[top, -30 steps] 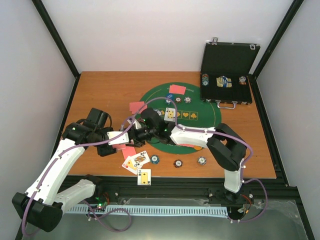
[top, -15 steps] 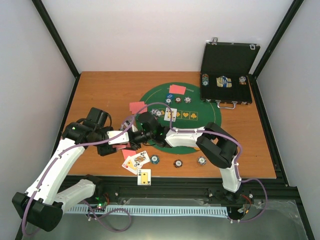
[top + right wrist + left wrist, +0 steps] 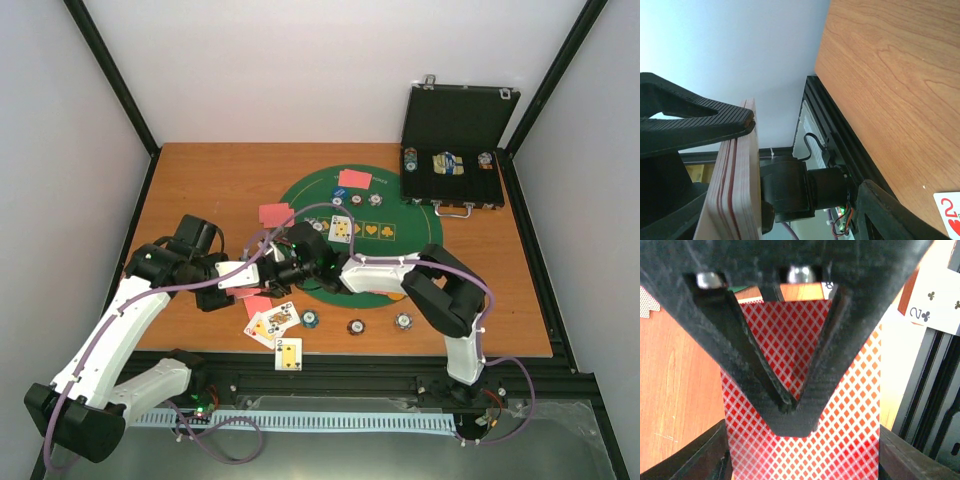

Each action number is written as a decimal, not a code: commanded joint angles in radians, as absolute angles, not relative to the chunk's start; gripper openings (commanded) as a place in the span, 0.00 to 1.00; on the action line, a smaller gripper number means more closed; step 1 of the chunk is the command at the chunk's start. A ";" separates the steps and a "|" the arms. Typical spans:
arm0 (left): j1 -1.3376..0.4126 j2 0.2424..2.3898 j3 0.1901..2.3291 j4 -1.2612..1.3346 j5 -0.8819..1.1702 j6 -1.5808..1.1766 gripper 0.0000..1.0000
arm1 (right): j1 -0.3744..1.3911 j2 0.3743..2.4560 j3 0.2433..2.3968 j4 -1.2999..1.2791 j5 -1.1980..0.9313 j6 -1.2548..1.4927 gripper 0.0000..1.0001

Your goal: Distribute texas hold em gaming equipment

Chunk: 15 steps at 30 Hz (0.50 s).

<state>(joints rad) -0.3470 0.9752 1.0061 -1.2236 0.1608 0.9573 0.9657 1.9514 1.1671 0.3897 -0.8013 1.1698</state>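
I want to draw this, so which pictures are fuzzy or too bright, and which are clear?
Top external view: even light, everything sharp. Left wrist view: the left gripper is dark and soft up close, the red-backed deck it pinches clear. Right wrist view: the table grain is sharp, the wall washed-out white.

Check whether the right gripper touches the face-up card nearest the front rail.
Apart. Top view: the right gripper is well behind the face-up card, fanned cards lying between.
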 commanded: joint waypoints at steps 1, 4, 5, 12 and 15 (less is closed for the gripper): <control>-0.345 0.961 1.061 -1.221 0.165 0.960 0.27 | 0.937 1.945 1.110 0.270 -0.750 1.125 0.63; -0.345 0.960 1.058 -1.221 0.163 0.960 0.28 | 0.929 1.923 1.084 0.276 -0.752 1.123 0.62; -0.345 0.960 1.056 -1.221 0.163 0.960 0.27 | 0.927 1.915 1.076 0.279 -0.751 1.124 0.62; -0.345 0.959 1.045 -1.214 0.164 0.959 0.28 | 0.926 1.847 1.159 0.166 -0.747 1.061 0.55; -0.345 0.960 1.050 -1.213 0.171 0.955 0.28 | 0.928 1.833 1.200 0.098 -0.757 1.025 0.40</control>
<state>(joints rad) -0.3470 0.9752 1.0061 -1.2316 0.1501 0.9573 0.9356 1.8664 1.1519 0.2577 -0.7906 1.0920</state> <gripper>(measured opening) 0.661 0.492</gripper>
